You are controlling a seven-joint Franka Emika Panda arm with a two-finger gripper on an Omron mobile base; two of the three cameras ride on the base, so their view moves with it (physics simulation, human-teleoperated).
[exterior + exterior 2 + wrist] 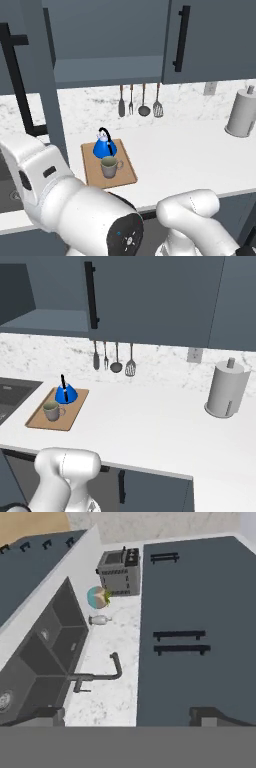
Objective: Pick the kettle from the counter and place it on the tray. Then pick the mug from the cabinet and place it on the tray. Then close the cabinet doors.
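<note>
While arm hides tray (127, 175) corner | kettle (105, 146), mug (110, 167) aboard

The tray (127, 175) is showing matt light wood, the kettle (104, 148) gleaming glossy blue. The counter (190, 155) is looking smooth white under speckled marble-like backsplash (85, 107); cabinet doors (210, 40) reading matt slate.

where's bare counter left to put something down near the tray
The widest free patch is the white counter between the tray and the paper towel holder, below the hanging utensils. A thinner strip runs along the counter's front edge. The tray itself is crowded: kettle and mug take up most of it. The sink borders its left side.
</note>
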